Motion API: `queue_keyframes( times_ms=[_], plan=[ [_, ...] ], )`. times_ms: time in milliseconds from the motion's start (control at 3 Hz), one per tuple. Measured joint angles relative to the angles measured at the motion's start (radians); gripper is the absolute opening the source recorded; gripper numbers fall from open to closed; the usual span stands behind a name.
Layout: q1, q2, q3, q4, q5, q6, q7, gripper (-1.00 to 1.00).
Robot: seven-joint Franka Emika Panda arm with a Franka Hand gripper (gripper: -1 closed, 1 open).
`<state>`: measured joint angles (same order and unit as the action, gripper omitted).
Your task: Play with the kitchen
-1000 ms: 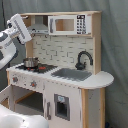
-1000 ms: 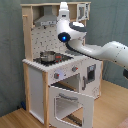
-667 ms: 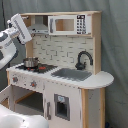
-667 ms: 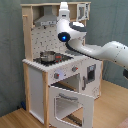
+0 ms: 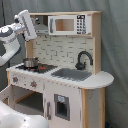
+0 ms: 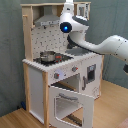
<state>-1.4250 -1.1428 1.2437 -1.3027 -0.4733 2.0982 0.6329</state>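
The kitchen [image 5: 60,75] [image 6: 55,70] stands on the floor, filling both exterior views. Oven door [image 6: 72,102] hangs open at 6 o'clock in the second exterior view, a pot [image 5: 30,62] on the stovetop. Gripper [image 5: 27,25] sits at the hood's edge, 10 o'clock of the sink [image 5: 70,74]; finger spread: cannot tell.

In the first exterior view, the pot [image 5: 30,62] sits on the stovetop [image 5: 37,67] at the kitchen's [image 5: 95,80] left, the sink [image 5: 72,74] to its right, the faucet [image 5: 83,59] behind the sink, the microwave [image 5: 70,24] above. In the second exterior view, the oven door [image 6: 72,100] hangs open below the stovetop.
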Motion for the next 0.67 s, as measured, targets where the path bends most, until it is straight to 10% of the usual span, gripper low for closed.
queue_keyframes(
  times_ms=[667],
  plan=[
    [0.041, 0.043, -0.009, -0.131, 0.026, -0.133, 0.045, -1.00]
  ],
)
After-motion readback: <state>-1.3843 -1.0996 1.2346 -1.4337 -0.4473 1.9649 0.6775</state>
